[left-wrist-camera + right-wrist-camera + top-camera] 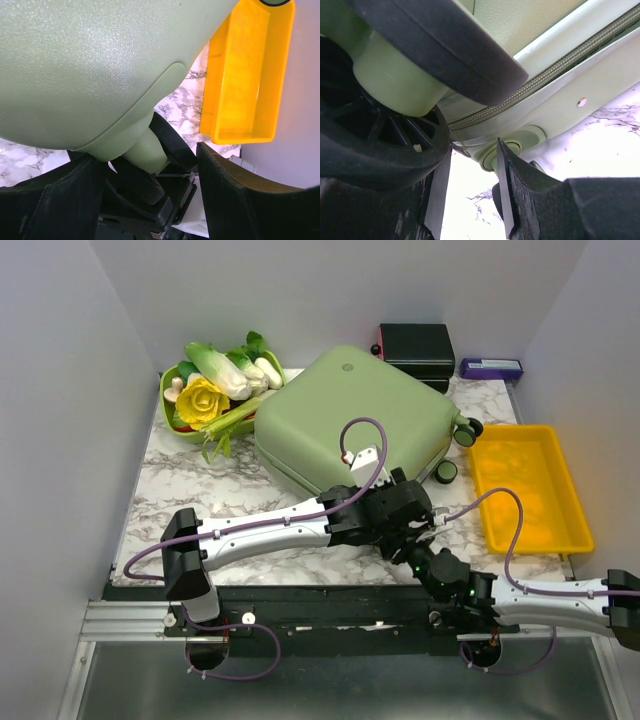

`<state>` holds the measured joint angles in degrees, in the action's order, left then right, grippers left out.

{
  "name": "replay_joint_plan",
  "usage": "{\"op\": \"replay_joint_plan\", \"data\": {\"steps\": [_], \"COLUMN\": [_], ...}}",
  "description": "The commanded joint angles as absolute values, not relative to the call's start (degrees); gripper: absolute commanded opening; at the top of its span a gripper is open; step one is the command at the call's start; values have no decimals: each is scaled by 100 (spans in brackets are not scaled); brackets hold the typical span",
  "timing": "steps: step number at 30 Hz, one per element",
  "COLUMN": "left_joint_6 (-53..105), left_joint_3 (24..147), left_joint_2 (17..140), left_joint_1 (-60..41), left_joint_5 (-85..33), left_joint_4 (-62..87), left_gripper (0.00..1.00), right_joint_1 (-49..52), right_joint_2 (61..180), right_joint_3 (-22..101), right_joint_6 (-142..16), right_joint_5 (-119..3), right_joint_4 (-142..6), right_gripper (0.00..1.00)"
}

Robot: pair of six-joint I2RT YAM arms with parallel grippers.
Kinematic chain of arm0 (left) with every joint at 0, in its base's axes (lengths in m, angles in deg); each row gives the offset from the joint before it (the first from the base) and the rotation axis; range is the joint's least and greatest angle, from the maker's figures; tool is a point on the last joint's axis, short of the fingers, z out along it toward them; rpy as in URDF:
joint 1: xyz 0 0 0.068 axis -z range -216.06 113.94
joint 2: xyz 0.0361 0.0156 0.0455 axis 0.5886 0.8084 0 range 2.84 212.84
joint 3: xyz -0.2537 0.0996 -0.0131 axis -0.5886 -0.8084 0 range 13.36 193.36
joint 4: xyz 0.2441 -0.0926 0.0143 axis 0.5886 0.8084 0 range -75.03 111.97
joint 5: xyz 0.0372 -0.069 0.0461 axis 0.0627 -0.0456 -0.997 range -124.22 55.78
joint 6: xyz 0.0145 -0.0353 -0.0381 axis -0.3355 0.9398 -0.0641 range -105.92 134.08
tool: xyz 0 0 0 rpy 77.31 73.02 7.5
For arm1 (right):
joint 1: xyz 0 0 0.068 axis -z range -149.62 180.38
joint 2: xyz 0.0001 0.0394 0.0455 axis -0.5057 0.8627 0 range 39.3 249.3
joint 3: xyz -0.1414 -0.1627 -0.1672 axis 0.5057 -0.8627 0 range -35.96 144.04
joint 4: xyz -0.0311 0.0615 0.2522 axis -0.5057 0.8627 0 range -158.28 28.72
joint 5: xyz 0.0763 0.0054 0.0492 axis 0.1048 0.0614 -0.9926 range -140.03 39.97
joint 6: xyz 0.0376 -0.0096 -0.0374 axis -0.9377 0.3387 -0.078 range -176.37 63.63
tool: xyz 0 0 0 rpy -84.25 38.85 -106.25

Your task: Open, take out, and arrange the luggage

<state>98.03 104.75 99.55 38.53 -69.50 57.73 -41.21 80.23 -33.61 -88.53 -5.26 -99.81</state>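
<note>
Lying zipped shut, sage-green luggage point(350, 410); left tool point(145, 167) gapes wide, right tool point(472, 167) half-parted, only the left gripping.

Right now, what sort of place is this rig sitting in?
Likely a staged lab test booth, not a home: plain white walls box in a marble-pattern table, and the props on it are a sage-green suitcase, a yellow tray and a bowl of vegetables.
</note>
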Motion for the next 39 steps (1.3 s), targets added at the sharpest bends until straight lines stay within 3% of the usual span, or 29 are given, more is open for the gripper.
{"op": "replay_joint_plan", "data": {"steps": [1,8,10,13,17,23,25,30,33,35,36,37,38,39], "left_joint_6": [9459,9608,9652,9723,9714,9705,9749,9706,8620,6510,5662,4775,4009,2574], "left_joint_3": [11118,11144,11144,11083,11039,10820,10688,10301,10239,10126,10038,10011,10028,10133], "left_joint_2": [9767,9776,9776,9715,9662,9451,9346,9152,9091,8986,8942,8845,8810,8775], "left_joint_1": [3786,3874,3891,3918,3935,3935,3935,3927,3839,3760,3751,3742,3742,3742], "left_joint_5": [-7570,-7596,-7649,-7728,-7781,-7948,-8036,-8141,-7836,-6783,-6353,-5748,-4289,-3656], "left_joint_4": [3949,3931,3984,4019,4036,4133,4203,4292,3942,2823,2502,2194,2165,2374], "left_gripper": [0,0,0,0,0,0,0,0,0,0,18,27,40,59], "right_joint_1": [-4134,-4143,-4143,-4143,-4152,-4152,-4143,-4108,-4002,-3949,-3932,-3923,-3906,-3888], "right_joint_2": [8272,8834,8905,8940,8852,8282,7879,6894,6559,6436,6400,6357,6304,6208], "right_joint_3": [-3439,-3315,-3253,-3227,-3244,-3200,-3217,-3674,-3648,-3727,-3788,-3832,-3911,-3921], "right_joint_6": [-8740,-8827,-9028,-8924,-9099,-10522,-11171,-11387,-10569,-10428,-10436,-10462,-10462,-10419], "right_joint_5": [-282,41,234,270,191,928,1331,1466,1325,1150,1071,905,808,693], "right_joint_4": [-10721,-11548,-11592,-11899,-11786,-9399,-7984,-7558,-7558,-7558,-7566,-7567,-7575,-7584], "right_gripper": [50,43,31,1,1,1,1,1,1,1,1,1,1,1]}}
